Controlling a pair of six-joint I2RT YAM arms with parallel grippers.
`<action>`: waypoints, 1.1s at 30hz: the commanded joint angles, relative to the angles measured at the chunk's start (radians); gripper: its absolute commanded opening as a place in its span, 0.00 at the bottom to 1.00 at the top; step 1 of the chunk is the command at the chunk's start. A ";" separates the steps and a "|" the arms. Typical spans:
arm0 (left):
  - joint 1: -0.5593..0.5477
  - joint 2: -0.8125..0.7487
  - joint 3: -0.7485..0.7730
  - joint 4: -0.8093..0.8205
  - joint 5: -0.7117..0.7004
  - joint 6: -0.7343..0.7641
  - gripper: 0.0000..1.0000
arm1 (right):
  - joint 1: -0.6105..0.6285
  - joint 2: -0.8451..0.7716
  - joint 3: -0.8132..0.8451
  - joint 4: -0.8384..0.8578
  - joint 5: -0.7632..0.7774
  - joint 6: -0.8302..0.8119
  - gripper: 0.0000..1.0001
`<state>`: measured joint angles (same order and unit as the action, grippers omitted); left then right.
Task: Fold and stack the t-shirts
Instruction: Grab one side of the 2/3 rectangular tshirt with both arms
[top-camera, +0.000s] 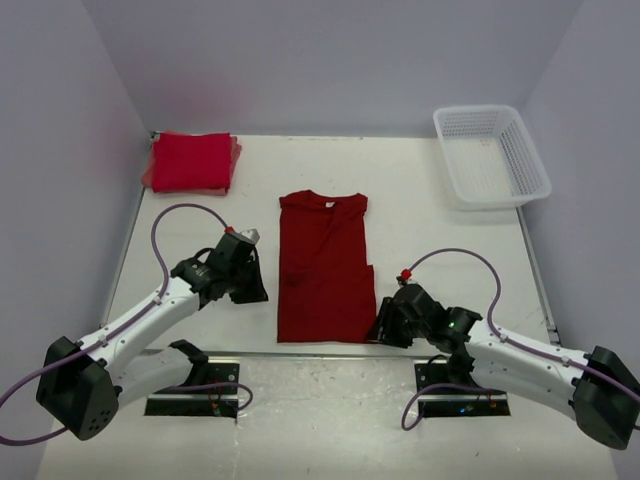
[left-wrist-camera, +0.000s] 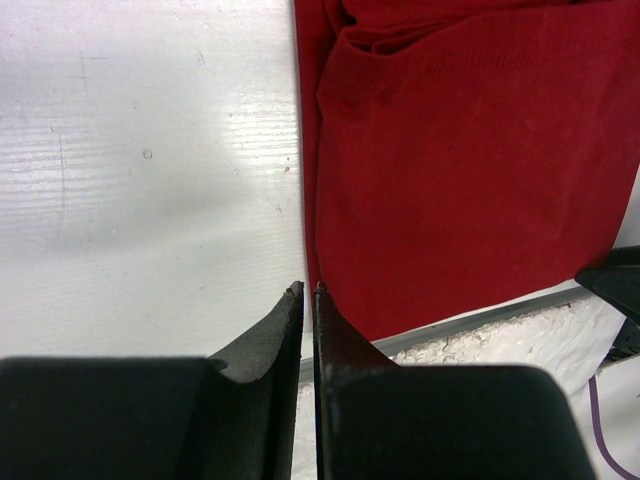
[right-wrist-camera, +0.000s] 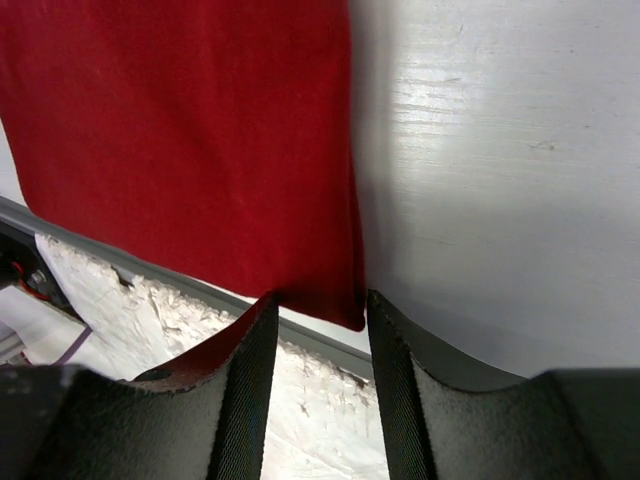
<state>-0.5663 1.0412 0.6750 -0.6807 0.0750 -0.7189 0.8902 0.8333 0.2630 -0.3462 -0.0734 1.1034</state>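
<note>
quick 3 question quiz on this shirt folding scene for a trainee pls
1. True or false: the right tool is clamped shut on the collar of the dark t-shirt.
2. Where does the stack of bright red t-shirts lie? A) at the far left corner of the table B) on top of the dark t-shirt C) beside the right tool
3. Which tool is shut?

Key
1. False: it is open, its fingers on either side of the dark t-shirt's near right corner.
2. A
3. The left tool, at the dark t-shirt's left edge.
</note>
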 joint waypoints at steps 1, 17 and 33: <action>-0.006 -0.017 0.014 -0.016 0.028 0.021 0.08 | 0.007 0.030 -0.021 0.018 0.029 0.019 0.42; -0.007 0.026 -0.066 -0.001 0.155 0.024 0.15 | 0.024 0.021 -0.007 -0.013 0.055 0.030 0.00; -0.030 -0.020 -0.199 0.164 0.322 -0.051 0.41 | 0.033 0.041 0.002 -0.005 0.057 0.015 0.00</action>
<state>-0.5831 1.0225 0.4984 -0.5831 0.3355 -0.7422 0.9134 0.8639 0.2535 -0.3206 -0.0540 1.1316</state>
